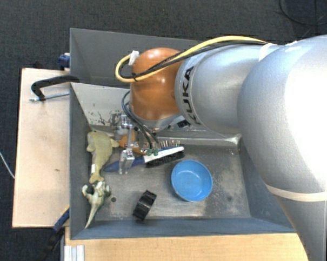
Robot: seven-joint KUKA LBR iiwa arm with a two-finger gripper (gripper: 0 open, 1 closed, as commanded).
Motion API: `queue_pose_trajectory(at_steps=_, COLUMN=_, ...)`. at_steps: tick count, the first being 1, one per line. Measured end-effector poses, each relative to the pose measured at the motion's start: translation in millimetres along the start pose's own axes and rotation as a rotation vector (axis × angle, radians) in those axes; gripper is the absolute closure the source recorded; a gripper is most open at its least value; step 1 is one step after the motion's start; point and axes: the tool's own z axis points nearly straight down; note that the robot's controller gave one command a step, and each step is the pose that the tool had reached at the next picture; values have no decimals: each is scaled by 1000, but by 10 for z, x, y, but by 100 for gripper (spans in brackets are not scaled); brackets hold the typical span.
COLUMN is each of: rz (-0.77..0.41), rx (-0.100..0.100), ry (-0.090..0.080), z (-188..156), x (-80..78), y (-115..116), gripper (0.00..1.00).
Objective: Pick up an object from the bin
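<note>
My gripper is low in the left half of the bin, under the orange wrist cover. Its tip stands over the blue handle of a brush lying on the floor. Just to its left lies a pale yellow-green toy dinosaur, touching or nearly touching it. Just to its right is the brush's black head with a white back, lying at a slant. Nothing can be seen held in the gripper.
A round blue bowl sits right of centre. A small black block lies near the front wall. A second small pale dinosaur lies in the front left corner. The arm covers the bin's back right part.
</note>
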Motion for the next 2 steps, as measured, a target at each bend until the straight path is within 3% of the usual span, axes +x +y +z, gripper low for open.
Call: queue_pose_trajectory(at_steps=2, rz=73, rx=-1, ry=0, z=17, x=4, y=-2, gripper=0)
